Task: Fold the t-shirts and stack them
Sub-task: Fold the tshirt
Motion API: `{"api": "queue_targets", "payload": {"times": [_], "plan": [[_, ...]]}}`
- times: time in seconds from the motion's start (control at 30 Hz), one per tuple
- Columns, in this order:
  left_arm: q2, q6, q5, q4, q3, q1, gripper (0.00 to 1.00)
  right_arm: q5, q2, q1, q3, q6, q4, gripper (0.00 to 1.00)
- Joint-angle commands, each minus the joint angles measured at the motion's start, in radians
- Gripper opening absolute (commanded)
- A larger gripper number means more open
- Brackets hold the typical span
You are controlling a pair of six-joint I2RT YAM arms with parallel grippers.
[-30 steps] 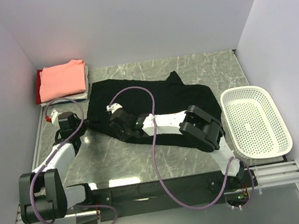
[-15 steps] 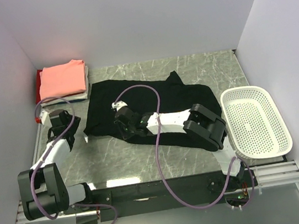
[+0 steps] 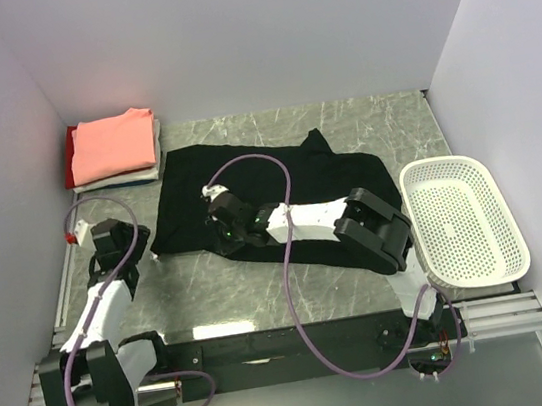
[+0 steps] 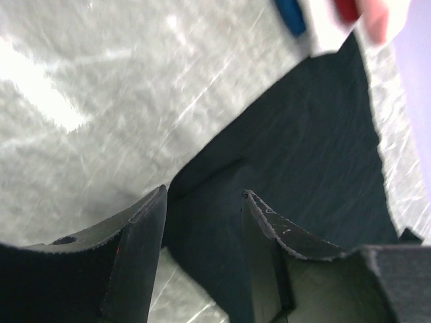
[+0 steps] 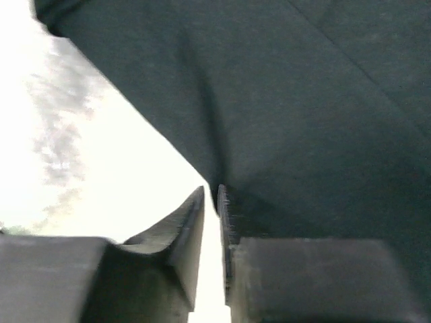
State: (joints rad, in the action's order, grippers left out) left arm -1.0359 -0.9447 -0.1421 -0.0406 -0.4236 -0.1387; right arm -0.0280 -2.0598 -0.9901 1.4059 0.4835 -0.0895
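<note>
A large black t-shirt lies spread and rumpled on the middle of the marble table. A folded stack with a salmon-pink shirt on top of white and red ones sits at the back left. My left gripper is open and empty, left of the black shirt's near-left corner; in the left wrist view the black cloth lies beyond its fingers. My right gripper is over the shirt's left part. In the right wrist view its jaws are pressed almost together, pinching the black cloth's edge.
A white mesh basket stands at the right edge. Purple cables loop over both arms. Grey walls close in the left, back and right sides. Bare marble shows in front of the black shirt.
My left gripper has let go of the shirt's left corner and drawn back to the left. The corner has dropped onto the table. My right gripper has shifted slightly on the cloth.
</note>
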Motion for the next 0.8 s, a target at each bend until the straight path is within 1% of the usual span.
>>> {"api": "queue_targets", "payload": {"times": [0.0,0.03,0.13,0.2,0.27,0.3,0.37,0.47,0.67,0.77], "plan": [[0.019,0.004,0.032,0.002,0.011,0.036,0.53,-0.044,0.087,0.005,0.021,0.03,0.045,0.25],[0.017,0.024,0.027,0.004,0.003,0.05,0.53,-0.059,0.093,0.008,0.022,0.035,0.048,0.3],[-0.004,0.059,0.003,0.007,-0.023,0.106,0.53,-0.067,0.124,0.015,0.015,0.056,0.068,0.36],[-0.038,0.079,-0.029,0.022,-0.056,0.16,0.53,-0.058,0.161,0.033,-0.027,0.09,0.086,0.36],[-0.061,0.093,-0.085,0.036,-0.076,0.192,0.53,-0.046,0.199,0.053,-0.079,0.133,0.152,0.36],[-0.085,0.102,-0.102,0.038,-0.086,0.221,0.53,-0.038,0.24,0.076,-0.134,0.145,0.169,0.36],[-0.111,0.122,-0.14,0.038,-0.116,0.247,0.52,-0.009,0.298,0.097,-0.182,0.177,0.197,0.36],[-0.173,0.152,-0.215,0.083,-0.171,0.298,0.51,0.003,0.354,0.13,-0.254,0.194,0.218,0.35],[-0.337,0.216,-0.368,0.143,-0.319,0.384,0.43,0.002,0.405,0.162,-0.337,0.208,0.227,0.34],[-0.398,0.239,-0.441,0.183,-0.379,0.409,0.43,0.0,0.424,0.174,-0.38,0.213,0.235,0.33]]}}
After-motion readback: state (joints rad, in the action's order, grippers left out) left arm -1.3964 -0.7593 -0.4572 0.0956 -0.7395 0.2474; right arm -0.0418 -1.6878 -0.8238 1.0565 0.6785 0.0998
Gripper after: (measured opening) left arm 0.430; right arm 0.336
